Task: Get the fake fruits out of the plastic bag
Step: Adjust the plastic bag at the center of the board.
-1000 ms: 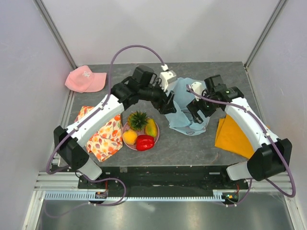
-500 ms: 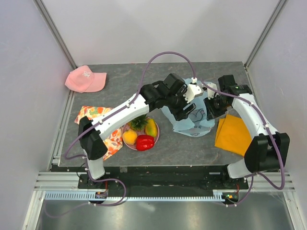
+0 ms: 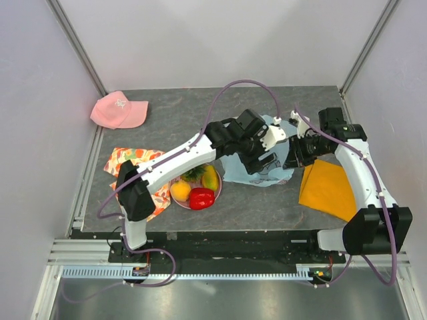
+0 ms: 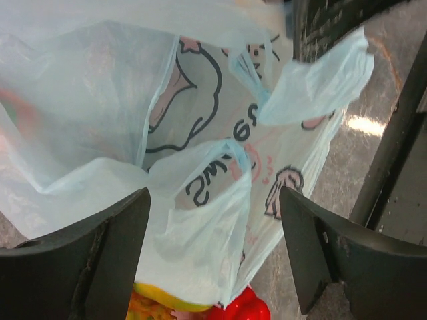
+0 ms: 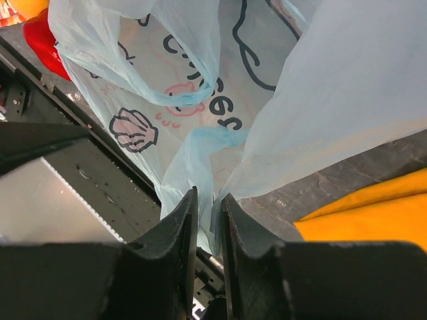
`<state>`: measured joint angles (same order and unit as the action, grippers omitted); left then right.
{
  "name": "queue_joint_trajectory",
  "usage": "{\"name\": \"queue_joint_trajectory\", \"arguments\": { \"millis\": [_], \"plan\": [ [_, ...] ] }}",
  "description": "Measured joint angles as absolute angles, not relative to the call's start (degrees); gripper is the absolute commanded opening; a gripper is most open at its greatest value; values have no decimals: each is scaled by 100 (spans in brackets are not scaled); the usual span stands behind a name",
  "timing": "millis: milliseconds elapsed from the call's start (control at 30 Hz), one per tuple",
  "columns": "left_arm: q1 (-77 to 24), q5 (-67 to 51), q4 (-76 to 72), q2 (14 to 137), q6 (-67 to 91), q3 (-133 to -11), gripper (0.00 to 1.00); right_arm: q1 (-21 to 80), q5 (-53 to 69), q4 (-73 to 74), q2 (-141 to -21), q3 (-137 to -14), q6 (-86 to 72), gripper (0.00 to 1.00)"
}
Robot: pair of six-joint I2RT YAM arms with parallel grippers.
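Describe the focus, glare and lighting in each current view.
Top external: even diffuse light, sharp throughout, soft shadows only. Left wrist: the plastic bag looks soft in its upper-left folds, its print sharper; a glare patch sits on the table at right. Right wrist: print crisp, pale film at right nearly washed out, the right gripper dark in the foreground.

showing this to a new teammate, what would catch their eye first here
The thin light-blue plastic bag with a cartoon print sits just right of centre: the right gripper pinches its film, the left gripper hangs open over it. Beside it on the left, a glossy red plastic bell pepper lies with other fruits on a plate, and a pink cap sits in the far left corner.
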<state>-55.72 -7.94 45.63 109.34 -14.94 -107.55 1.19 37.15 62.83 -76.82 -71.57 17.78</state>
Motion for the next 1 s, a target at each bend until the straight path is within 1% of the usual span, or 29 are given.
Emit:
{"name": "queue_joint_trajectory", "arguments": {
  "millis": [133, 233, 300, 533, 600, 633, 667, 733, 767, 833, 867, 1000],
  "plan": [
    [-5533, -913, 4626, 10510, -1616, -10193, 82, 21, 3905, 6407, -7682, -7030, 1820, 27],
    [-5520, -913, 4707, 10473, -1734, -10169, 74, 25, 4042, 6434, -7682, -7030, 1831, 28],
    [-5520, -904, 4788, 10571, -1824, -10245, 65, 25, 4088, 6442, -7677, -7030, 1844, 28],
    [-5522, -928, 5043, 10956, -2209, -10315, 64, -56, 4128, 6556, -7664, -7030, 1951, 29],
    [-5524, -919, 5137, 10975, -2276, -10311, 61, -104, 4134, 6569, -7664, -7030, 1959, 30],
    [-5524, -917, 5175, 10984, -2318, -10311, 57, -117, 4134, 6571, -7664, -7030, 1966, 30],
    [-5524, -917, 5240, 10997, -2362, -10311, 49, -126, 4136, 6573, -7664, -7030, 1970, 30],
    [-5524, -915, 5330, 11010, -2412, -10307, 42, -132, 4136, 6584, -7664, -7030, 1970, 30],
    [-5524, -917, 5374, 11010, -2447, -10289, 32, -137, 4139, 6589, -7666, -7030, 1970, 30],
    [-5524, -919, 5463, 11010, -2510, -10261, 17, -139, 4150, 6604, -7679, -7030, 1970, 30],
    [-5524, -919, 5483, 11010, -2532, -10243, 2, -145, 4156, 6611, -7693, -7030, 1970, 30],
    [-5516, -913, 5623, 11010, -2635, -10235, 2, -185, 4158, 6632, -7878, -7129, 1966, 28]
  ]
}}
